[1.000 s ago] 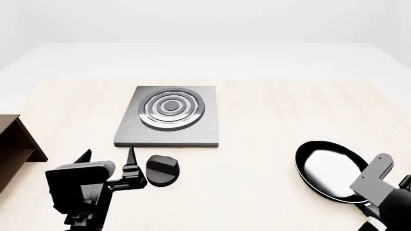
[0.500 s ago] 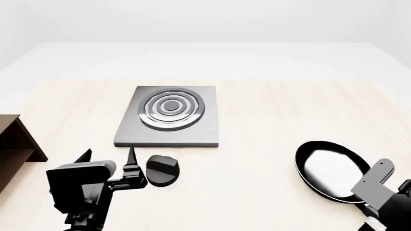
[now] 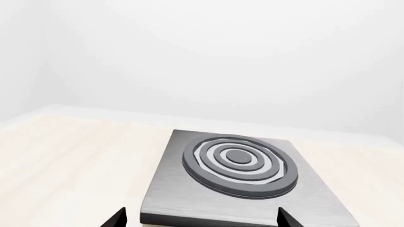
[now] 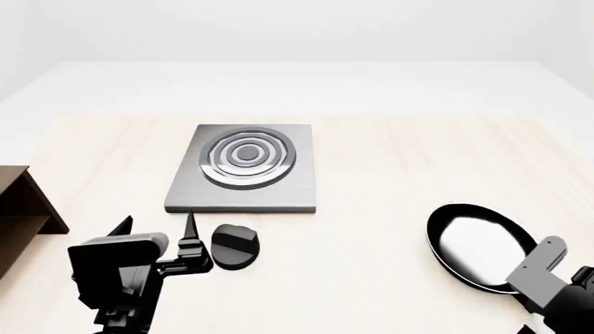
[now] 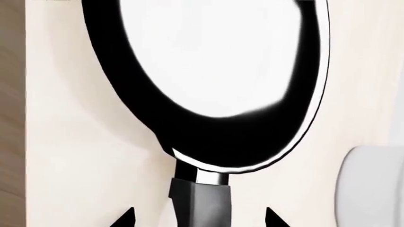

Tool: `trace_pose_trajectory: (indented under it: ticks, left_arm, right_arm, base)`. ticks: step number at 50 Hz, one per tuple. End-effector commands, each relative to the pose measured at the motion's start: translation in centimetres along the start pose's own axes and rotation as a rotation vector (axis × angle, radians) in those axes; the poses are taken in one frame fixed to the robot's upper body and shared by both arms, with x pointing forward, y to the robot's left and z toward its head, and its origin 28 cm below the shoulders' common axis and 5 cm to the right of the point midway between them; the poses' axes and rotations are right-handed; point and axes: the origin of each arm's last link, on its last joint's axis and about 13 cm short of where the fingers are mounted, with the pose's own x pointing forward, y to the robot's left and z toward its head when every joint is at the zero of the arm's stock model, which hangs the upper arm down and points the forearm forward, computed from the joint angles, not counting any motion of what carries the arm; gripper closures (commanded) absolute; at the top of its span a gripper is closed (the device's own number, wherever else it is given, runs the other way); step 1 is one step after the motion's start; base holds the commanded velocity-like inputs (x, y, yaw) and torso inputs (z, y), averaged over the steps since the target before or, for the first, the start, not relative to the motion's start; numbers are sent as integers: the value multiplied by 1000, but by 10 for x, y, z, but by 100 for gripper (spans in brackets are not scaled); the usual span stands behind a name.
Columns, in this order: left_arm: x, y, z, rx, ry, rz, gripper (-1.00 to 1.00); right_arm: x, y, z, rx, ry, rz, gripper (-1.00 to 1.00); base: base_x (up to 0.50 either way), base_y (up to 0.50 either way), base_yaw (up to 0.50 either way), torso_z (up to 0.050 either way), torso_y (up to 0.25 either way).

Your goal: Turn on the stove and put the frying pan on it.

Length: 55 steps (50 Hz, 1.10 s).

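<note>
The stove (image 4: 243, 170), a grey slab with burner rings, lies on the table's middle left; it also shows in the left wrist view (image 3: 237, 161). Its black knob (image 4: 235, 245) sits just in front of it. My left gripper (image 4: 156, 226) is open and empty, left of the knob and short of the slab's front edge; in the left wrist view (image 3: 200, 220) its tips stand wide apart. The frying pan (image 4: 475, 243) lies at the front right. My right gripper (image 5: 198, 218) is open, its tips on either side of the pan's handle (image 5: 202, 201), not touching it.
A brown wooden shelf (image 4: 21, 205) stands at the left edge. A white rounded object (image 5: 372, 187) lies beside the pan in the right wrist view. The right arm's wrist (image 4: 543, 275) covers much of the pan's handle in the head view.
My right arm has drawn back and down toward the front right corner, along the pan's handle. The left arm, knob, stove and pan have not moved.
</note>
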Motion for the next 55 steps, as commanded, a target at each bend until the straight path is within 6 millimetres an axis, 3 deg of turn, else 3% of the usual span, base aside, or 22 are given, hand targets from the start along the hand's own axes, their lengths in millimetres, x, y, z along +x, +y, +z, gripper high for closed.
trace_pose_trajectory:
  ticks: [1,15,16,40,55]
  left_arm:
    - [0,0,0,1,1,-1,-100]
    - [0,-1,0,3,3,-1,-100]
    - [0,-1,0,4,1,-1,-100]
    - [-1,-1,0,5,0,1,-100]
    - [-1,-1,2,4,-5,-1,-100]
  right_arm:
    - [2,10,-17,20,80,49,-100]
    - [5,17,-35,11,147,37,-100]
    - [6,17,-35,11,144,29,100]
    - [-20,8,-11,14,22,21,100]
    - [-51,-20,15,33,-143,-33,100]
  base:
    - [0,0,0,0,0]
    - [0,0,0,0,0]
    - [0,0,0,0,0]
    - [0,0,0,0,0]
    - [0,0,0,0,0]
